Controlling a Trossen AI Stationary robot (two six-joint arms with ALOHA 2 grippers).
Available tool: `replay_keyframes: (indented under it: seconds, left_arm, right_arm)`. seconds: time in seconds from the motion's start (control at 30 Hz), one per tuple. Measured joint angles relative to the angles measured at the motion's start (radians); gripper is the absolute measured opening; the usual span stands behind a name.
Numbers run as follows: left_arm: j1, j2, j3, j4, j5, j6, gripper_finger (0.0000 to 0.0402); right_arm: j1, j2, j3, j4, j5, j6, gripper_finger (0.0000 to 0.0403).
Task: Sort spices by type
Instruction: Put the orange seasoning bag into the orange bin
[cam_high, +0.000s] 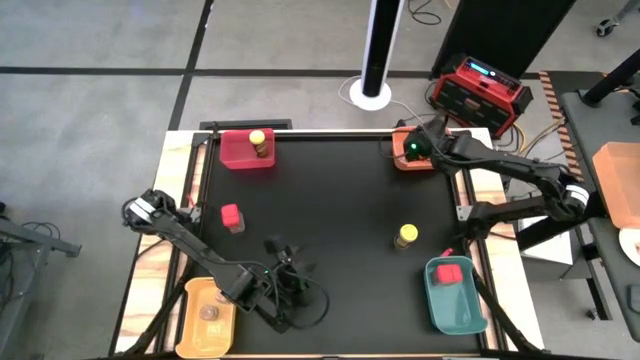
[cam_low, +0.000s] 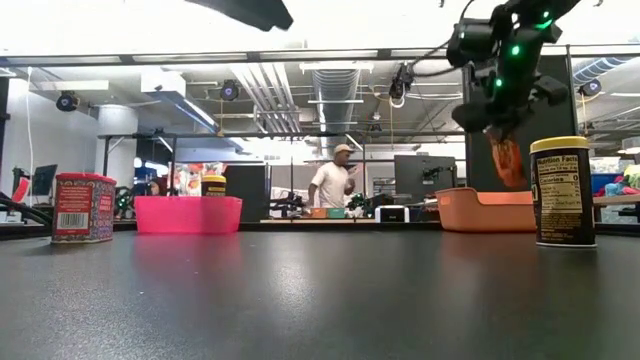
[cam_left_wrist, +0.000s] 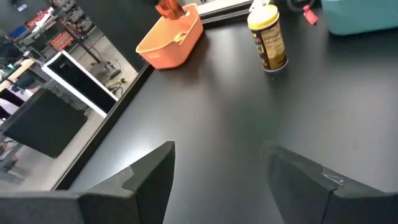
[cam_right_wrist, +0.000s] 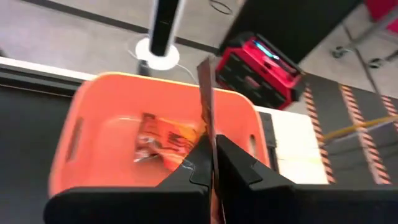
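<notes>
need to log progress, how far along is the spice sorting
Roughly half done. Sorted: a yellow-lidded jar in the red bin, a red container in the teal bin, a small round jar in the yellow bin, a packet in the orange bin. In hand: the right gripper holds a second packet above that bin. Left: a red container and yellow-lidded jar on the table.

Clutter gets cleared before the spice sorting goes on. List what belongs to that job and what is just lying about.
Job: held packet in right hand; second packet in orange bin; loose yellow-lidded jar; second jar in red bin; loose red container; other red container in teal bin; round jar in yellow bin.
Lying about: red floor unit; white pole base; person behind.
</notes>
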Motion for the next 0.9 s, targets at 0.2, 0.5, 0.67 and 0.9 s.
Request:
replay_keyframes:
  seconds: [0.2,0.5,0.67,0.9]
  left_arm:
    - [-0.026,-0.052,0.051,-0.083,-0.005,0.002,0.0223]
    - [-0.094,-0.209,0.06,-0.151,-0.037,0.001,0.0223]
    - [-0.135,-0.302,0.057,-0.202,-0.042,0.004,0.0223]
    - [-0.188,-0.408,0.056,-0.291,-0.088,-0.046,0.0223]
  right_arm:
    - [-0.086,0.034,-0.021,0.077,-0.002,-0.077,0.0008]
    - [-0.141,0.078,-0.043,0.197,-0.036,-0.146,0.0008]
    - [-0.164,0.121,-0.043,0.208,-0.063,-0.146,0.0008]
    - [-0.19,0.183,-0.044,0.22,-0.087,-0.153,0.0009]
